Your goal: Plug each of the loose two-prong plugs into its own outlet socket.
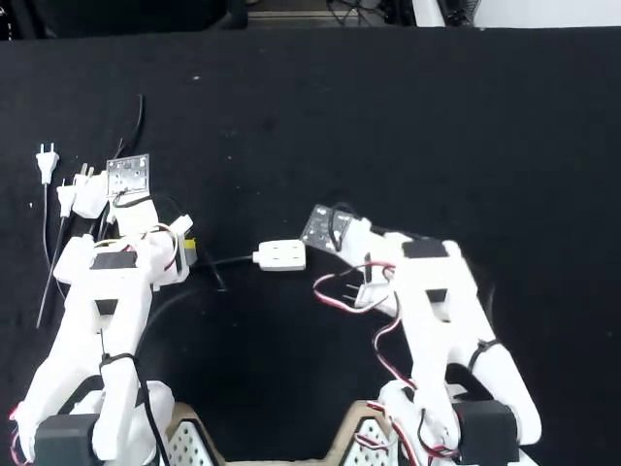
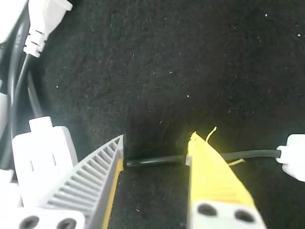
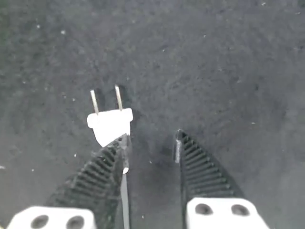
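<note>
A white outlet socket (image 1: 279,255) lies mid-table, and its black cable (image 2: 155,161) runs between the tips of my left gripper (image 2: 155,143). That gripper is open and the cable runs crosswise from its grey finger to its yellow finger (image 2: 209,171). A second white socket block (image 2: 43,152) with two slots lies beside the grey finger. My right gripper (image 3: 151,140) is open on the mat just right of the socket. A white two-prong plug (image 3: 110,125) lies against the tip of one of its fingers, outside the gap, prongs pointing away.
More loose white plugs (image 1: 46,160) (image 1: 68,194) with thin black cords lie at the far left of the black mat (image 1: 408,126). Another white plug (image 2: 45,19) and dark cables lie close to the left gripper.
</note>
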Controlling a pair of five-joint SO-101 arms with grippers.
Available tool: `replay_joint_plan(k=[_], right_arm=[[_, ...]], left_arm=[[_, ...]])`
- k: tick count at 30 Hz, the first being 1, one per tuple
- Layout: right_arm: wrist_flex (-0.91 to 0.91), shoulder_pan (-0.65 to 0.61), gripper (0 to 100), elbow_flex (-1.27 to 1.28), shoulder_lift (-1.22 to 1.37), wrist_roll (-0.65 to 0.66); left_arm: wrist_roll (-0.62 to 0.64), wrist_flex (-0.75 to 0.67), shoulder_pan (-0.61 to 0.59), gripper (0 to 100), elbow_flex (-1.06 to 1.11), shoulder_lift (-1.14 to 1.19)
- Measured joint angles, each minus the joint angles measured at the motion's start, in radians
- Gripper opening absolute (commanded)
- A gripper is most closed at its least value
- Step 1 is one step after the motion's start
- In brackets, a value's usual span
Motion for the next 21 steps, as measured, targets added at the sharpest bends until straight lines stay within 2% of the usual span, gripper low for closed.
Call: replay_joint_plan(k=[7, 17, 21], right_arm=[[-0.023, -0.011, 14.8, 0.037, -0.023, -0.002], [0.08, -0.058, 14.8, 0.034, -0.029, -0.006], [0.083, -0.061, 14.8, 0.034, -0.029, -0.052]], left_arm=[[0.0, 0.0, 0.0, 22, 0.0, 0.0], [0.0, 0.0, 0.0, 22, 0.0, 0.0], [0.0, 0.0, 0.0, 22, 0.0, 0.0]])
